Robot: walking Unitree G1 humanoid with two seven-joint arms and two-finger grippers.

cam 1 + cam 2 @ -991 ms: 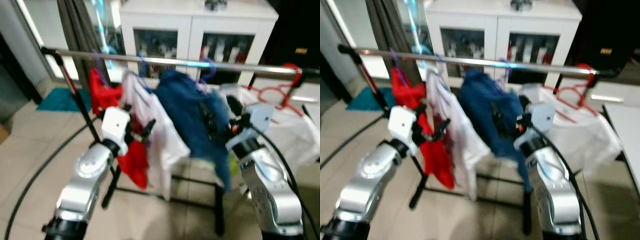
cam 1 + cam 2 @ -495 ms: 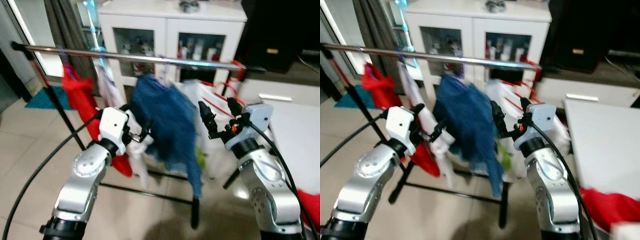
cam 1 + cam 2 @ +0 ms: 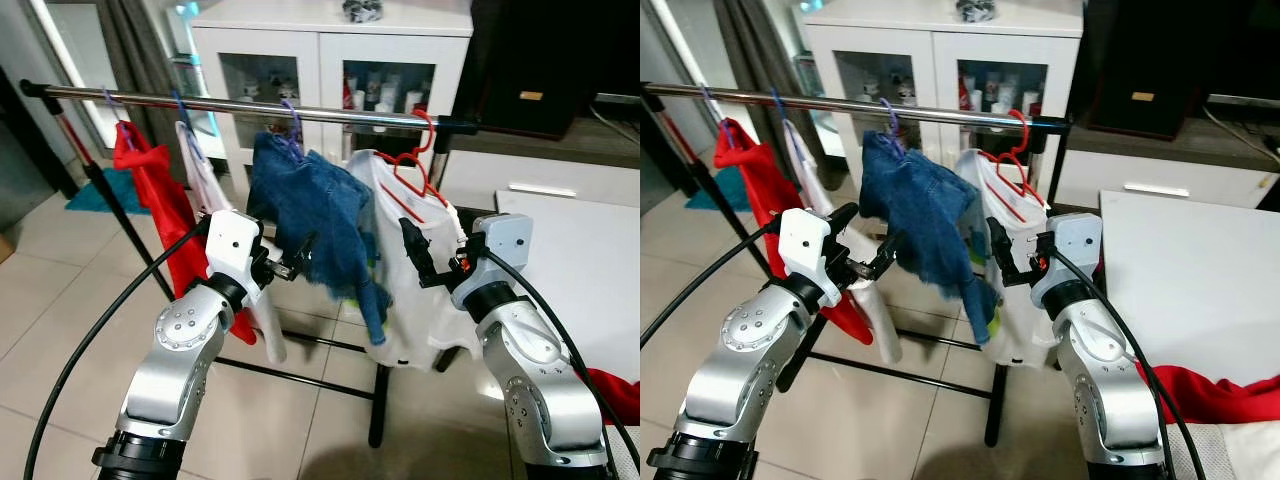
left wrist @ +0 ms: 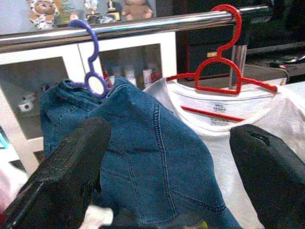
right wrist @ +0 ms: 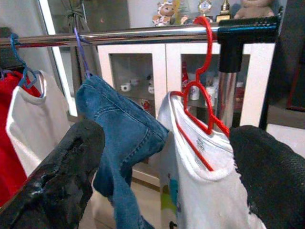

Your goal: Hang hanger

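A red hanger (image 3: 421, 160) carrying a white T-shirt (image 3: 410, 280) hangs by its hook at the right end of the metal rail (image 3: 220, 104). Beside it on the rail are blue jeans (image 3: 312, 215) on a purple hanger (image 4: 92, 71), a white garment (image 3: 203, 178) and a red garment (image 3: 152, 195). My left gripper (image 3: 287, 262) is raised in front of the jeans, open and empty. My right gripper (image 3: 432, 262) is held up just before the white T-shirt, also open and empty. In the right wrist view the red hanger (image 5: 202, 95) sits between my fingers (image 5: 71, 162), farther off.
A white glass-door cabinet (image 3: 340, 55) stands behind the rack, with dark furniture (image 3: 545, 60) to its right. A white table (image 3: 585, 250) at the right holds red cloth (image 3: 618, 392). A black cable (image 3: 75, 355) runs from my left gripper back along my arm.
The whole picture has shifted and sharpened, so the camera has moved; more of the table has come into view. Both arms keep their raised pose with fingers open.
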